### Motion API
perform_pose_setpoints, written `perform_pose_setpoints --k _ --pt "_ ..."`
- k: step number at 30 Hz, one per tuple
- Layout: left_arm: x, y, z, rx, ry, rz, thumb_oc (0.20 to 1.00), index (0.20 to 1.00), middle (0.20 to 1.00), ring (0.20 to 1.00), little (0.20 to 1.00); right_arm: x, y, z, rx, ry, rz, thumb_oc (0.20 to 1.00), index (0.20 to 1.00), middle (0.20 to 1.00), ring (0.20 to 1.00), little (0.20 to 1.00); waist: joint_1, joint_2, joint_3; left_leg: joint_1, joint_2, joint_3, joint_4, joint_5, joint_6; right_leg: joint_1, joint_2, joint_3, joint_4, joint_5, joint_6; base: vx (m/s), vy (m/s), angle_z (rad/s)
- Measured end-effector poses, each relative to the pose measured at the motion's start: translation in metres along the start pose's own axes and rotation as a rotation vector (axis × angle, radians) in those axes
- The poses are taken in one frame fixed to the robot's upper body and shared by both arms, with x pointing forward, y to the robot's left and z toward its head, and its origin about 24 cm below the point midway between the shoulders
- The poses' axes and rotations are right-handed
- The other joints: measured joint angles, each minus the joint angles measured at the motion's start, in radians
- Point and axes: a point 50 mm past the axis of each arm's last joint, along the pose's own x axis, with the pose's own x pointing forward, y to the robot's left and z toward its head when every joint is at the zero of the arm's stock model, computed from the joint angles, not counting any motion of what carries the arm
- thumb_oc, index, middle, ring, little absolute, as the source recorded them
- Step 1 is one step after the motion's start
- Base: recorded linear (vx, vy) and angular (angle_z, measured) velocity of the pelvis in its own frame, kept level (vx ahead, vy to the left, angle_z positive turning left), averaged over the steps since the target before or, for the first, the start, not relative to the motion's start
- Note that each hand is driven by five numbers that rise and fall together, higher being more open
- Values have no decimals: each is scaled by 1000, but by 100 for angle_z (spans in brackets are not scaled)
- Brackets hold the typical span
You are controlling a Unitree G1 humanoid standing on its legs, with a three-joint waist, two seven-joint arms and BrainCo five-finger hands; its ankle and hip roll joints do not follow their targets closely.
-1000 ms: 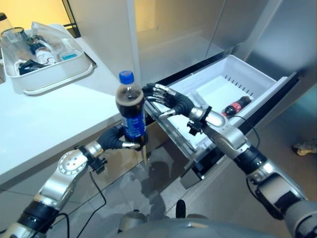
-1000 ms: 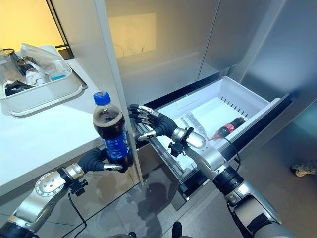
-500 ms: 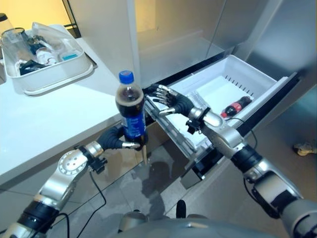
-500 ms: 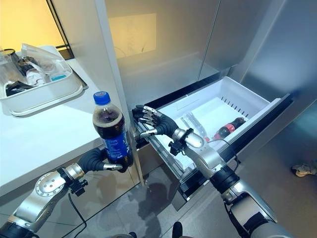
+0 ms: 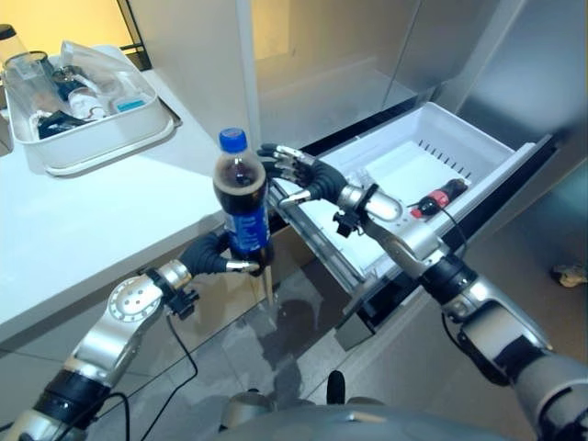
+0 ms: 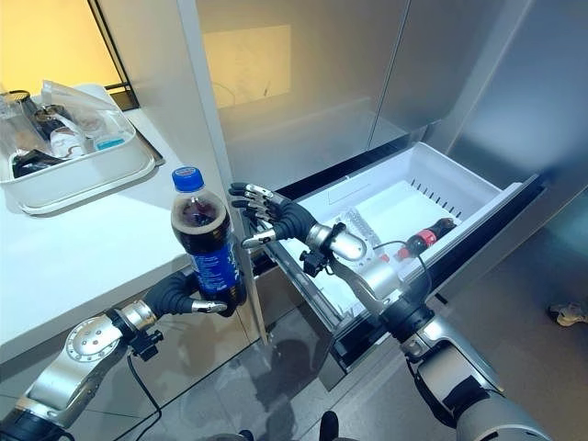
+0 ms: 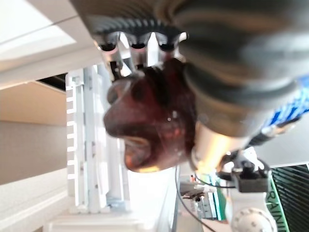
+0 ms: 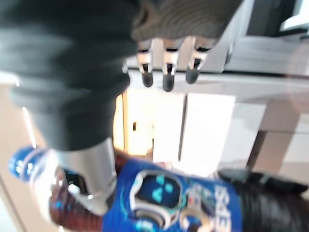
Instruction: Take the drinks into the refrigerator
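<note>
While left hand fingers grip cola bottle upright, right hand fingers spread beside it.

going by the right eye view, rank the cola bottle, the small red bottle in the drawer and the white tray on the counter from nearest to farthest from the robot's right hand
From the right hand:
1. Cola bottle, upright in the left hand, right beside the open fingers.
2. Small red bottle, lying in the open drawer, off to the robot's right.
3. White tray, at the counter's far left end.

Left hand curled in a grip; right hand spread-fingered beside it.
</note>
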Motion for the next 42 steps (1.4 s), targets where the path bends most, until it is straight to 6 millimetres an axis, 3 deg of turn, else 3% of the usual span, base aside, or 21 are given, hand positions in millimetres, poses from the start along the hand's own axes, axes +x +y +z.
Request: perform_pose_setpoints --k 9,13,20,27,33,42 --pt "5 -5 19 34 -73 -52 200 200 200 200 200 -3 4 6 -30 -11 52 1000 1000 1000 1000 1000 -2 0 0 -3 0 0 0 0 0 -2 0 0 0 0 0 0 0 0" --pt "5 -8 30 15 -119 -97 200 200 200 200 200 -17 6 14 -66 -27 87 1000 1000 1000 1000 1000 -3 0 0 -5 -2 -1 0 0 1 -3 0 -1 0 0 0 0 0 0" --pt "2 -10 45 14 -161 -158 200 200 200 200 200 -48 0 -3 -18 27 54 1000 1000 1000 1000 1000 -8 1 1 -5 0 -2 0 0 1 -3 0 -2 0 0 0 0 0 0" --pt "4 -7 48 41 -160 -171 200 200 200 200 200 -44 2 -1 3 3 61 1000 1000 1000 1000 1000 -22 3 2 -6 1 -2 0 0 1 -4 1 -2 0 0 0 0 0 0" --pt "15 -15 51 46 -172 -224 200 200 200 200 200 -30 4 15 0 -53 97 1000 1000 1000 1000 1000 -23 3 2 -5 -1 -1 0 0 1 -4 2 -1 0 0 0 0 0 0" --pt "17 -9 45 47 -144 -194 200 200 200 200 200 -14 12 29 -31 -80 166 1000 1000 1000 1000 1000 -28 4 1 -4 -1 2 0 0 0 -5 4 2 0 0 0 0 0 0"
